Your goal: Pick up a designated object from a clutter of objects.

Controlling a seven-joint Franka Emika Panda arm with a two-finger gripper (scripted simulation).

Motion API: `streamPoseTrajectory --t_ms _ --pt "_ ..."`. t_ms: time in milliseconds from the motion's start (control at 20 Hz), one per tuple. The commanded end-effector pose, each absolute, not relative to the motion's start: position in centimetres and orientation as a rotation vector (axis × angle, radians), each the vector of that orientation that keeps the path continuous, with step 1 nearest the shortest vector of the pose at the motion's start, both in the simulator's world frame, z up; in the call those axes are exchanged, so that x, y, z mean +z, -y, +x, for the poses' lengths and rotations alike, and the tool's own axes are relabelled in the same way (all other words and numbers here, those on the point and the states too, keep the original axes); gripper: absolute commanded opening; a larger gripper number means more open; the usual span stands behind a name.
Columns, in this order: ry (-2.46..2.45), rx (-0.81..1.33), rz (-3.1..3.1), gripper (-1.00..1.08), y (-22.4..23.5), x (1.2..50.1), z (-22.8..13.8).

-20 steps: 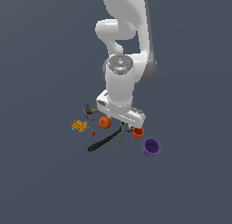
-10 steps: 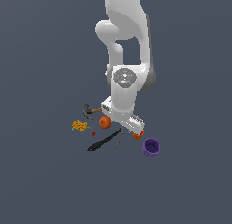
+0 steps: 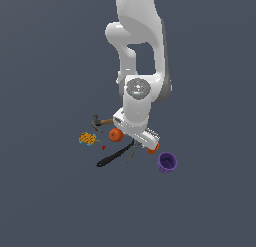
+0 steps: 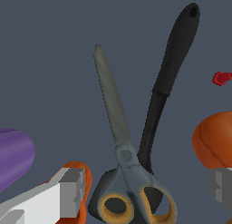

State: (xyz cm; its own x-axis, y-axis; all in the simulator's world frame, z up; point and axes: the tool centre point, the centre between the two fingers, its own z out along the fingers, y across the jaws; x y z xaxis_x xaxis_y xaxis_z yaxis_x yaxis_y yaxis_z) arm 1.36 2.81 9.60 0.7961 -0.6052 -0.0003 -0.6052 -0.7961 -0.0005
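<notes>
The scissors (image 4: pixel 114 110) lie flat, thin grey blades closed, with yellow-and-black loop handles (image 4: pixel 136 204) at the near end. My gripper (image 4: pixel 145 187) is open just above them; one finger (image 4: pixel 68 191) and the other finger (image 4: pixel 222 184) stand on either side of the handles, not touching. In the exterior view my gripper (image 3: pixel 138 137) hangs low over the clutter and hides most of the scissors (image 3: pixel 131 152); only the blade tips show. The long black tool (image 4: pixel 171 69) lies alongside the blades, its wide end under the handles.
An orange ball (image 4: pixel 215 139) sits by one finger, and an orange cup (image 4: pixel 81 172) and a purple cup (image 4: pixel 13 156) by the other. A tiny red bit (image 4: pixel 221 78) lies beyond the ball. The hammer (image 3: pixel 100 122) and yellow block (image 3: pixel 87 139) lie toward the exterior view's left.
The hand has come down toward the clutter and shifted slightly to the exterior view's right, with the wrist turned. No object has moved.
</notes>
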Motion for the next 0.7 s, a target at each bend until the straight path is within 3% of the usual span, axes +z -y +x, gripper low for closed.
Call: streamPoseTrajectory --t_ms 0,600,650 --pt "-1.004 0.001 -2.977 1.00 -2.8 8.9 1.3" --pt "-1.009 0.000 -2.975 1.00 -2.8 5.0 1.3" --pt "-1.009 0.000 -2.975 -1.00 -2.8 5.0 1.3"
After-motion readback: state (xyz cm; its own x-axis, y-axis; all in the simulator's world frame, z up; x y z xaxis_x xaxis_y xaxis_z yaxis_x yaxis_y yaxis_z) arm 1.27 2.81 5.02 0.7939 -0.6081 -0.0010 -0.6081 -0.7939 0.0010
